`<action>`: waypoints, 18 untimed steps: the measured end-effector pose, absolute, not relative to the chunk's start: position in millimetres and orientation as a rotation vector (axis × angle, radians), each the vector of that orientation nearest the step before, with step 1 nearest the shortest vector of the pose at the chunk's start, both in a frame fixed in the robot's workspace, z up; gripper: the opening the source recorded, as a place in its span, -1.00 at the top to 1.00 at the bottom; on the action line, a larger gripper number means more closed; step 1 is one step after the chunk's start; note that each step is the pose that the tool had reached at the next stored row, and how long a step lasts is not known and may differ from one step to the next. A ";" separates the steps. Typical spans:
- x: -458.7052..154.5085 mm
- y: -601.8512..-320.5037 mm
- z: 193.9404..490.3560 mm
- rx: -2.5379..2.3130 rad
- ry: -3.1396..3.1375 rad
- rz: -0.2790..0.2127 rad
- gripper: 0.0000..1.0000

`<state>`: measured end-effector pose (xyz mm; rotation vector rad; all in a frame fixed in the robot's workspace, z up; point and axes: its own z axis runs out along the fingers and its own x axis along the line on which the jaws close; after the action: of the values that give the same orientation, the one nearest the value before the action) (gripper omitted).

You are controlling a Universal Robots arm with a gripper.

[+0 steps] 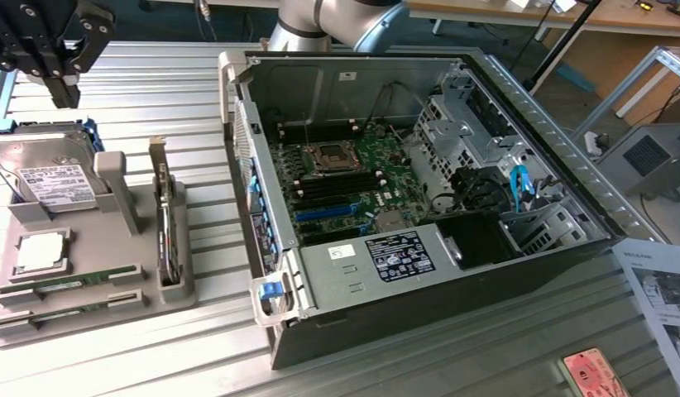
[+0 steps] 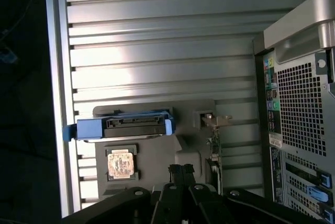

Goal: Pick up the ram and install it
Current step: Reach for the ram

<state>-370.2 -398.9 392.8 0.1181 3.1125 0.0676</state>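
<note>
The robot's black gripper [image 1: 64,95] hangs with its two fingers pressed together and nothing between them, raised above the far corner of a ribbed metal table [image 1: 164,74]. Below it, a silver hard drive [image 1: 48,178] stands upright in a grey parts tray [image 1: 114,248]. Further along the tray, well apart from the gripper, are a square processor [image 1: 40,252] and a card with a metal bracket [image 1: 164,223] standing on edge. At the tray's near end is the ram [image 1: 73,281]: two thin green sticks resting lengthwise in grooves, one beside the other.

To the exterior view's right, an open computer case [image 1: 428,273] shows its motherboard [image 1: 340,174], whose black memory slots [image 1: 337,188] appear empty.

A ram stick is likely light and stiff but fragile. It is probably best pinched across its flat faces near the middle, away from the contact edge.
</note>
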 end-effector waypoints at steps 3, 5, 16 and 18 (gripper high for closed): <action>-370.7 -399.0 392.8 0.118 3.112 0.068 0.79; -370.8 -398.9 392.9 0.118 3.113 0.068 0.79; -367.6 -398.9 392.8 0.120 3.134 0.067 0.79; -367.5 -398.9 392.8 0.120 3.136 0.067 0.79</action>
<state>-367.5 -398.9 392.8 0.1198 3.1362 0.0667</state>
